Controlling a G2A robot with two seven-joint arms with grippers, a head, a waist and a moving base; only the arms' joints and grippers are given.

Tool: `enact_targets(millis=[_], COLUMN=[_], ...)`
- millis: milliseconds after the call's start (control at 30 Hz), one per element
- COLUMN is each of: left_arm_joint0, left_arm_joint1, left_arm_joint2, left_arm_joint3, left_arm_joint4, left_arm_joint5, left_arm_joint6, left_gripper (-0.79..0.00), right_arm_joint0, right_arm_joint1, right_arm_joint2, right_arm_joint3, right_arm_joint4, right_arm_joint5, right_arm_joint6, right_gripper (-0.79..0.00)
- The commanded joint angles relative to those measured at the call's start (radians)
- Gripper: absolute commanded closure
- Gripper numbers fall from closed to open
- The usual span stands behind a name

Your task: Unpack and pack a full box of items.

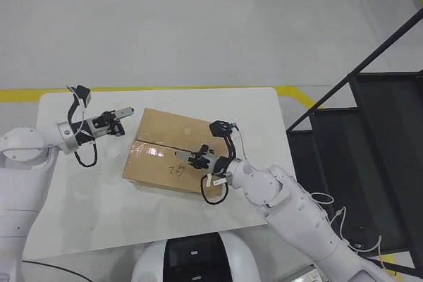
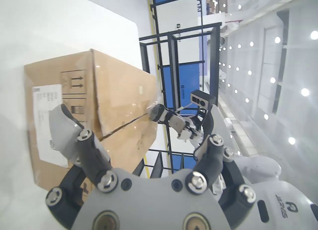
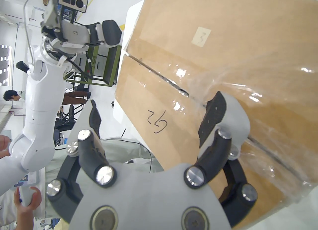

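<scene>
A closed cardboard box (image 1: pixel 166 149) lies in the middle of the white table (image 1: pixel 77 204), its top seam covered with clear tape. In the left wrist view the box (image 2: pixel 116 92) shows a white label on one side. My left gripper (image 1: pixel 122 115) hangs open just beside the box's far left corner, nothing between its fingers (image 2: pixel 63 126). My right gripper (image 1: pixel 197 159) is open over the box's top (image 3: pixel 198 49) near its right end. One of its fingers (image 3: pixel 218 114) is at the taped seam; the other is higher above the box.
Black metal stairs (image 1: pixel 370 130) stand close to the table's right side. Bare table surface lies in front of the box and to its left. A yellow line (image 1: pixel 21 94) runs on the floor behind the table.
</scene>
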Motion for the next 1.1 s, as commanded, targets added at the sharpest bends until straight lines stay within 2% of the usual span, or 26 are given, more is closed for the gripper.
enact_targets(millis=[0, 500, 767, 1067], left_arm_joint0=[0.001, -0.095, -0.153, -0.211], left_arm_joint1=[-0.003, -0.041, -0.066, -0.095], left_arm_joint2=[0.015, 0.148, 0.208, 0.270], left_arm_joint3=[0.004, 0.102, 0.154, 0.218], left_arm_joint4=[0.015, -0.083, -0.119, -0.156], left_arm_joint5=[0.022, 0.001, -0.032, -0.071], left_arm_joint6=[0.011, -0.159, -0.186, -0.234], left_gripper=[-0.785, -0.785, -0.785, -0.785], right_arm_joint0=[0.000, 0.071, 0.057, 0.023], right_arm_joint1=[-0.001, -0.021, -0.016, -0.010], right_arm_joint2=[-0.002, -0.023, 0.027, 0.050], right_arm_joint3=[-0.002, 0.074, 0.103, 0.049], right_arm_joint4=[-0.002, 0.101, 0.138, 0.153], right_arm_joint5=[0.001, -0.058, -0.088, -0.135], right_arm_joint6=[0.004, 0.051, 0.059, 0.080], right_gripper=[-0.785, -0.785, -0.785, -0.785])
